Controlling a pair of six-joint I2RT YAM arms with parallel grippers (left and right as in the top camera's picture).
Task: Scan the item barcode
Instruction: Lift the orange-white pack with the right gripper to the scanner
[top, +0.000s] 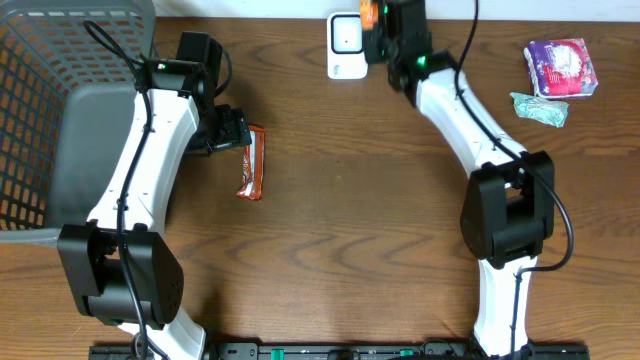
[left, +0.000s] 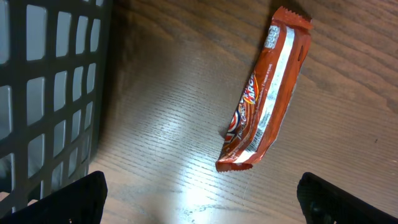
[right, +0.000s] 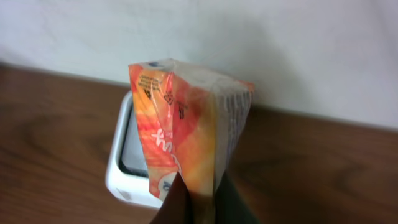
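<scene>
The grey basket sits beside my left pincer, which gapes wide and holds nothing, over a candy bar. My right pincer is clamped on the orange packet, upright just in front of the white scanner on the wooden table by a pale wall.

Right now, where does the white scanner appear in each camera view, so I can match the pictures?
Overhead: the white scanner sits at the top edge, near the middle.
Left wrist: not in it.
Right wrist: white scanner lower left, partly behind the orange packet.
Shared landmark: the orange packet, right beside the scanner in both views.
</scene>
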